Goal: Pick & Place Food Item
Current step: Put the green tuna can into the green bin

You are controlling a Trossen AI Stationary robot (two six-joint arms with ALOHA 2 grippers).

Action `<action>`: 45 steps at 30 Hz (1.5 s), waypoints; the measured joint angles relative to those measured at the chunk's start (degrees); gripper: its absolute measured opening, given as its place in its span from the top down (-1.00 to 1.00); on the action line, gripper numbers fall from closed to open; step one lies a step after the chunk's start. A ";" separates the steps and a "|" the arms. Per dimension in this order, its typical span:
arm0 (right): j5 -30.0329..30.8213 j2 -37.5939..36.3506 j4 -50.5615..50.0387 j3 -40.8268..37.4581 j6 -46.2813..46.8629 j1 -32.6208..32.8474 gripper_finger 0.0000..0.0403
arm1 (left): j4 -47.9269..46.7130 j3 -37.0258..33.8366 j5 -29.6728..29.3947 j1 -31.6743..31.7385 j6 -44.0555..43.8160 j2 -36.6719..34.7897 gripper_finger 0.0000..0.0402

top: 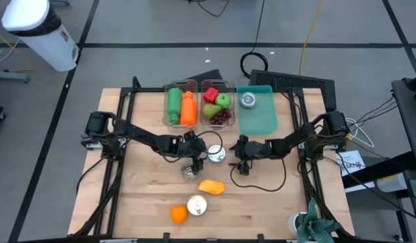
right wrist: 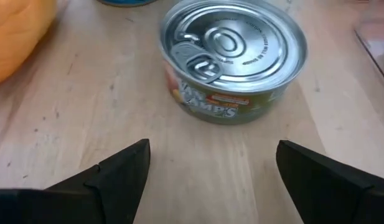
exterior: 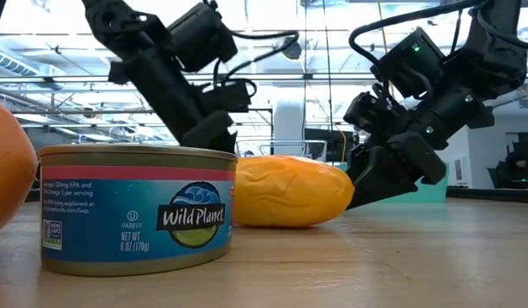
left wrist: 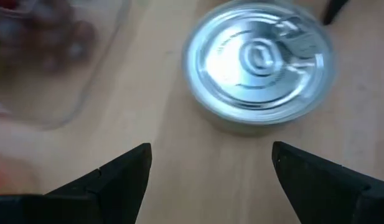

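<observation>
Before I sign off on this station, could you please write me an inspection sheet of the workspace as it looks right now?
Surface: wooden table, bare wood between items.
Job's things: two loose cans mid-table, yellow food item, orange, tuna can; bins hold food; teal tray holds one can.
Clutter: green cloth at a table corner.
Grippers: left gripper and right gripper open, empty, flanking the cans.
Cables: black cable on the wood.
Surroundings: white bin on the floor.
</observation>
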 joint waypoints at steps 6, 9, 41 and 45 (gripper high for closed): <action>-0.04 0.02 -0.16 0.00 0.39 -1.93 -0.64 | 8.27 -1.12 8.01 1.65 3.21 2.74 -0.70; -0.21 0.02 -0.12 0.00 -0.33 -3.07 -0.64 | 12.19 -1.10 8.47 2.04 6.04 3.92 -0.70; -4.44 6.49 12.25 -0.59 0.46 -4.10 -0.62 | 33.02 -0.07 12.46 4.09 9.28 14.93 -0.71; -4.48 6.49 12.41 -0.59 0.78 -4.01 -0.56 | 33.03 -0.07 12.44 3.83 9.23 14.48 -0.71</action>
